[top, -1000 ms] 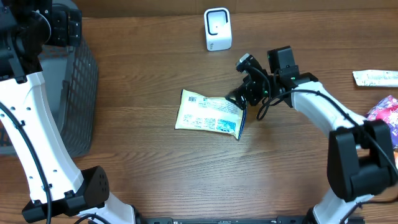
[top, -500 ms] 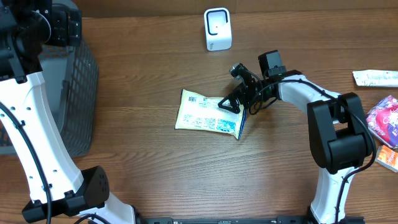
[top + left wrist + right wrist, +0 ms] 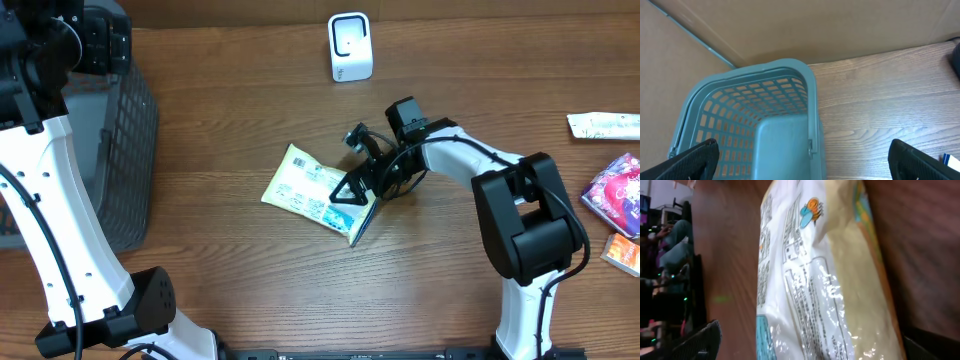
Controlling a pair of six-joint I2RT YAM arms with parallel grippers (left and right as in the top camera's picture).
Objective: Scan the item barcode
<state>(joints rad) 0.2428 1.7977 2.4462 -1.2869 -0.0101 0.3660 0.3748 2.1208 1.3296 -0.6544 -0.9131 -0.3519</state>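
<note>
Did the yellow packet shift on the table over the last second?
Yes. The packet slid left and twisted clockwise: left end nearer the basket, right end farther below the white scanner.

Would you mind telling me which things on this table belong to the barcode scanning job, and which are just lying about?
For the job:
yellow packet, lying mid-table
white scanner, at the far edge

Just lying about:
mesh basket, on the left
white wrapper, pink packet and orange packet, at the right edge
</note>
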